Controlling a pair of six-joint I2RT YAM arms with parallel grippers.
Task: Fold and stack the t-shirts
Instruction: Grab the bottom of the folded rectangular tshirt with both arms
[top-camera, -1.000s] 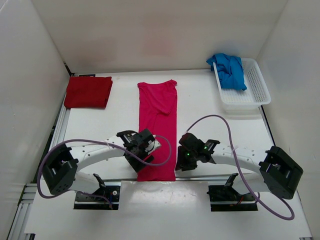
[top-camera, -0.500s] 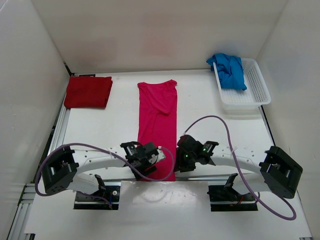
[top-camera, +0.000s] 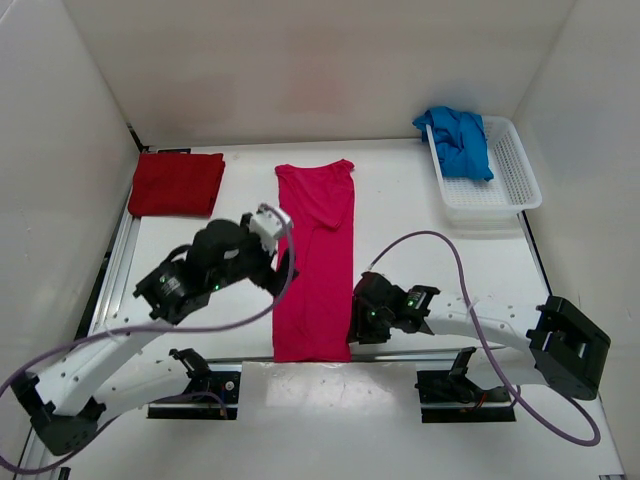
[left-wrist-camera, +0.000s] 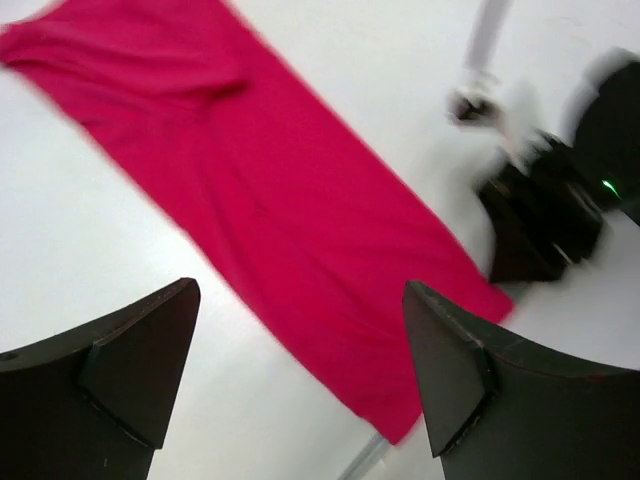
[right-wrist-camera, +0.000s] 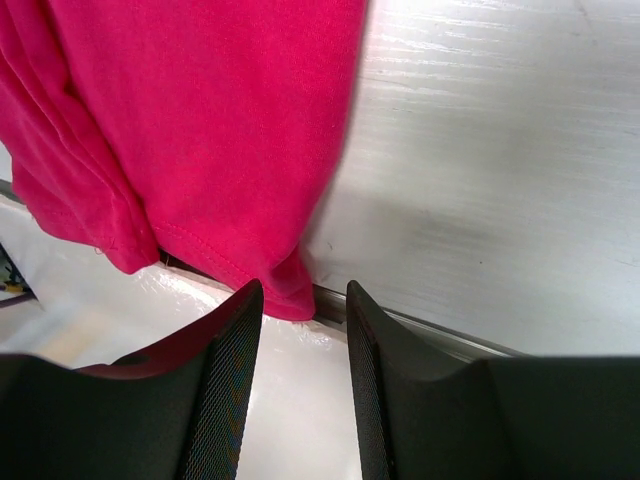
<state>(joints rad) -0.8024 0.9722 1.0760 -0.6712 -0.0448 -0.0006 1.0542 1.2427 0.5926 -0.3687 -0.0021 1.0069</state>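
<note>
The pink-magenta t-shirt (top-camera: 315, 260) lies as a long narrow strip down the middle of the table, its near end at the front edge. My left gripper (top-camera: 281, 268) is raised above the strip's left side; in the left wrist view it (left-wrist-camera: 300, 300) is wide open and empty over the shirt (left-wrist-camera: 270, 200). My right gripper (top-camera: 356, 326) is low at the shirt's near right corner; in the right wrist view it (right-wrist-camera: 303, 290) is open, with that corner (right-wrist-camera: 285, 290) just ahead of the fingertips, not held. The dark red t-shirt (top-camera: 177, 184) lies folded at back left. The blue t-shirt (top-camera: 458, 140) is crumpled in the basket.
A white mesh basket (top-camera: 503, 185) stands at the back right against the wall. White walls close in the table on three sides. A metal rail (right-wrist-camera: 420, 325) runs along the table's front edge, with shiny plastic film below it.
My left arm has lifted up and back from the pink shirt's near left edge and now hangs over its left side. My right gripper has barely moved at the near right corner.
</note>
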